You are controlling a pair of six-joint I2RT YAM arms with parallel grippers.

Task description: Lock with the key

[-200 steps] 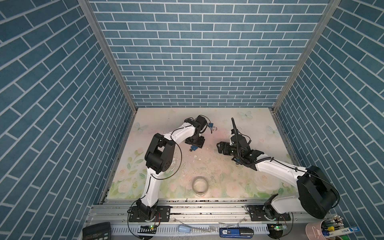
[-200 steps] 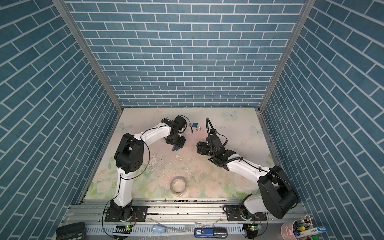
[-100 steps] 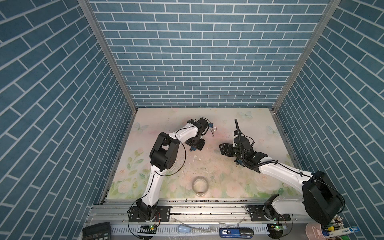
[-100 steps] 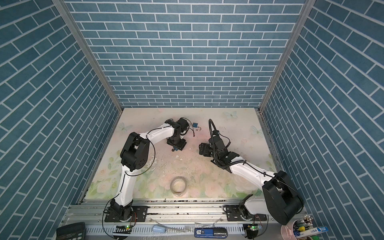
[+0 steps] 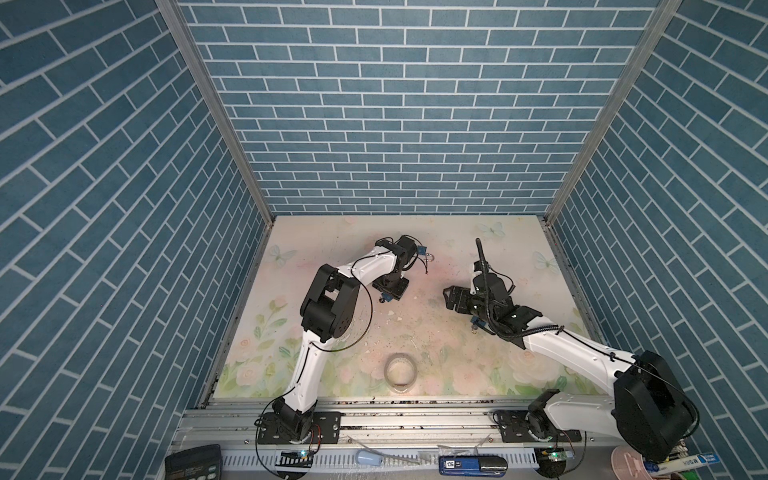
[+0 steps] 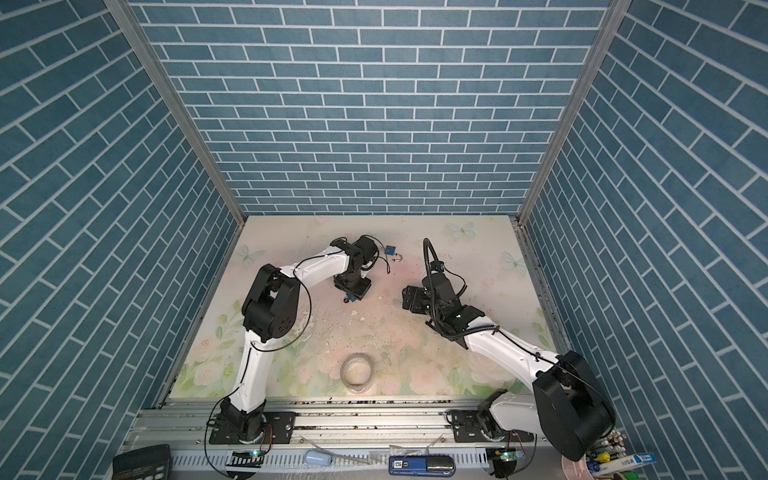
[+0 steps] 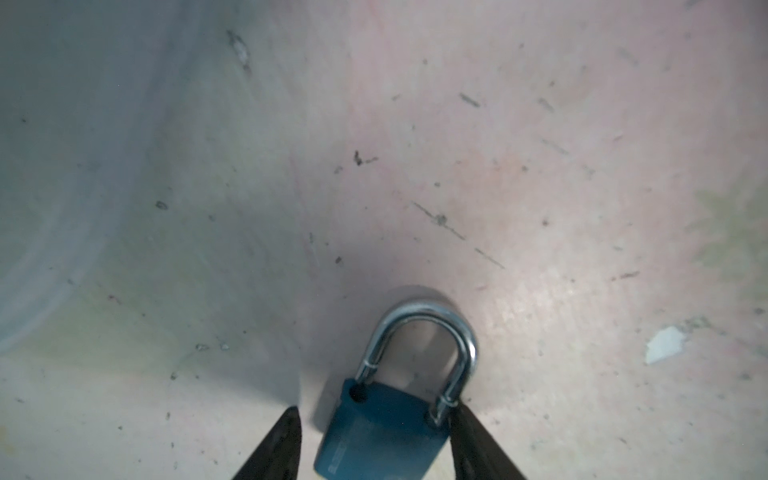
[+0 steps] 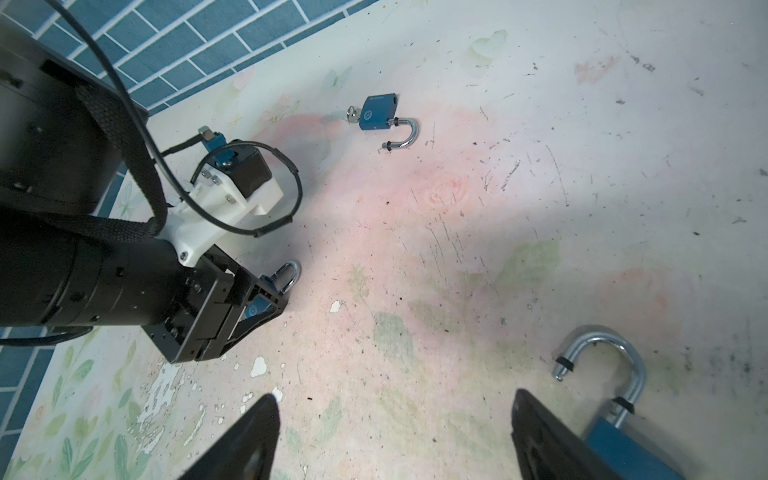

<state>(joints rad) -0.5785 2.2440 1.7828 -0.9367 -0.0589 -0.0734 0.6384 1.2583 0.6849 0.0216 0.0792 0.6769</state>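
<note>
Three blue padlocks lie on the floral table. My left gripper (image 7: pixel 376 411) points down over one padlock (image 7: pixel 384 432), also seen in a top view (image 5: pixel 386 297). One finger (image 7: pixel 469 436) touches the lock body and a gap remains at the other side. One leg of its shackle (image 7: pixel 424 316) stands just out of its hole. A second padlock (image 8: pixel 378 112) lies further back with its shackle swung open and a small key (image 8: pixel 352 114) in its base. My right gripper (image 8: pixel 395 397) hangs open and empty, and a third open padlock (image 8: pixel 619 444) lies just outside one finger.
A roll of tape (image 5: pixel 400 372) stands near the table's front edge. Blue brick walls close in the left, right and back sides. White paint chips (image 8: pixel 258 366) dot the surface between the arms. Tools and a cup sit beyond the front rail (image 5: pixel 374 419).
My left gripper's jaws have narrowed around the padlock under it, and the left elbow has shifted. My right arm has drifted slightly to the right, jaws unchanged.
</note>
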